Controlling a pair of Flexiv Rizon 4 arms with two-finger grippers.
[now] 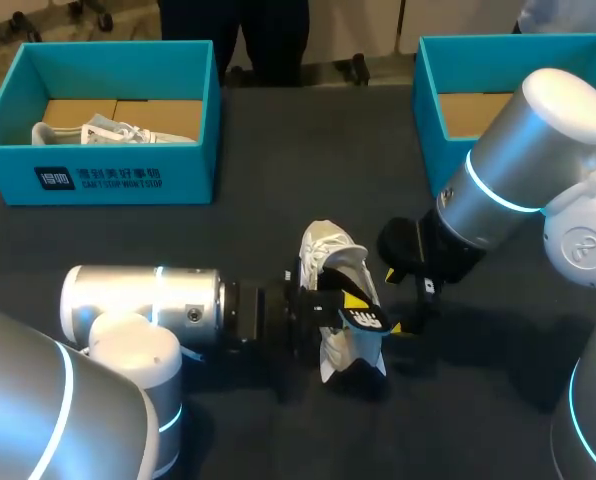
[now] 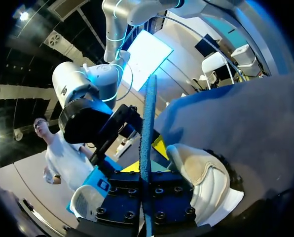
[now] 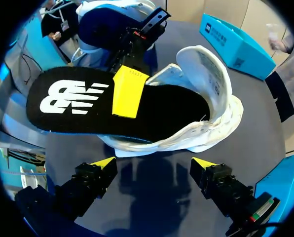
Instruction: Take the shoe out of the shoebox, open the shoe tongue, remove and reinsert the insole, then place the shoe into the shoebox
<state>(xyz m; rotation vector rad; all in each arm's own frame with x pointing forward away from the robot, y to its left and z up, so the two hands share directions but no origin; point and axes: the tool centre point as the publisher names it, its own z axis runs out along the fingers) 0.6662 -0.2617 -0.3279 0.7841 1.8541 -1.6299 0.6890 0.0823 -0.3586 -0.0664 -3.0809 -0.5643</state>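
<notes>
Dark table (image 1: 278,230), matte, with two teal shoeboxes at its far side. The left shoebox (image 1: 98,180) had a pale second shoe (image 1: 108,130) lying in it. The right shoebox (image 1: 430,110) showed only a bare cardboard floor, partly hidden by my right arm.

The shoe (image 1: 328,250), white, was out of both boxes, resting on the table near the middle, well apart from both and closer to the robot. In the right wrist view its (image 3: 206,64) opening faced the camera.

The insole (image 1: 366,318), black with a white logo, was partly in: one end sat inside the shoe and the logo end stuck out past the rim.

The left gripper (image 1: 350,300) was clamped on the insole. The left wrist view showed the insole (image 2: 148,123) edge-on between the fingers, with the shoe (image 2: 206,182) just beside them. From the right wrist, one yellow fingertip (image 3: 128,91) lay flat on the insole's (image 3: 162,108) top face.

The right gripper (image 3: 153,163) was spread wide and held nothing. It sat just short of the shoe without touching it, with only table between its tips. In the head view it (image 1: 393,300) was right of the shoe.
</notes>
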